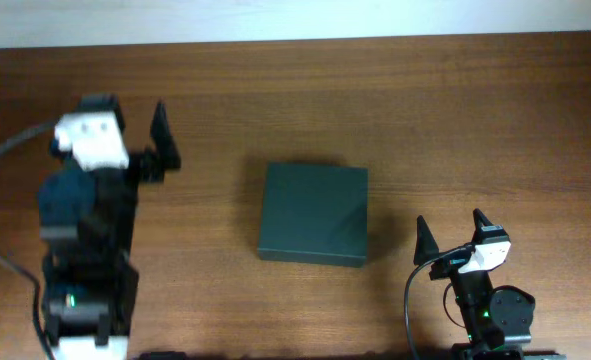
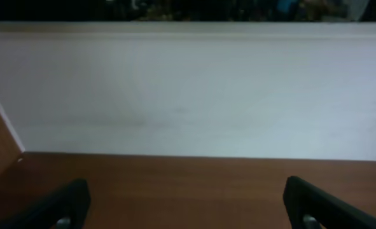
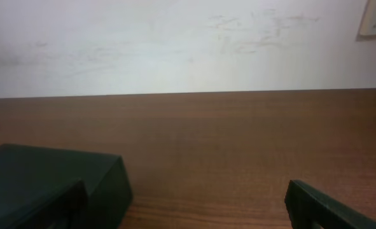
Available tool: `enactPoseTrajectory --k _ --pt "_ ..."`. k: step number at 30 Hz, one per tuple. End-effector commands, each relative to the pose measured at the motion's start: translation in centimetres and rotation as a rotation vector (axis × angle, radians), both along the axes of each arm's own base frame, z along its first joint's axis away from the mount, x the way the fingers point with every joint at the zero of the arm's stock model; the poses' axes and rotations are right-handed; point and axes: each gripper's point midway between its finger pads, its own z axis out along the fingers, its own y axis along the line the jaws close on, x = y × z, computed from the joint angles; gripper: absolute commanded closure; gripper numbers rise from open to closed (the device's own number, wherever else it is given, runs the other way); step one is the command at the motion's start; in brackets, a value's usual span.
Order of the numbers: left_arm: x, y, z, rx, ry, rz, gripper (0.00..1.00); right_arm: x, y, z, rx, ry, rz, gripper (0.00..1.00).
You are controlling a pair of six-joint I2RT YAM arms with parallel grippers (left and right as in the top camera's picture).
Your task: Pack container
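The container [image 1: 313, 213] is a matte dark green-black rectangular box lying flat in the middle of the table, lid shut. It also shows low on the left of the right wrist view [image 3: 41, 168]. My right gripper [image 1: 452, 231] is open and empty, a little to the right of the box's front right corner; in the right wrist view [image 3: 188, 213] the box's end shows just inside the left finger, with bare table beside it. My left gripper [image 1: 131, 118] is open and empty at the far left, well away from the box, facing the back wall in the left wrist view [image 2: 184, 207].
The brown wooden table [image 1: 455, 110] runs back to a white wall [image 2: 188, 89]. The left arm's base and cable [image 1: 5, 160] stand along the left side. The right arm's base [image 1: 495, 315] is at the front right edge.
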Motion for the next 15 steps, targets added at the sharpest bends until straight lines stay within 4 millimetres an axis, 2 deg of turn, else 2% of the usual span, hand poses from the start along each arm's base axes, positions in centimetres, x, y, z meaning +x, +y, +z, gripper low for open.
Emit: enactPoseTrajectory --k 1,6,15 --pt "-2.0 0.6 -1.8 0.002 -0.009 0.003 0.01 0.0 0.0 -0.1 0.004 0.001 -0.001 0.01" --pt "-4.4 1.6 -3.6 0.004 -0.041 0.042 0.01 0.0 0.0 -0.1 0.004 0.001 -0.001 0.01" --pt "-6.6 1.5 -3.7 0.017 -0.285 0.044 0.01 0.0 0.0 -0.1 0.004 0.001 -0.001 0.01"
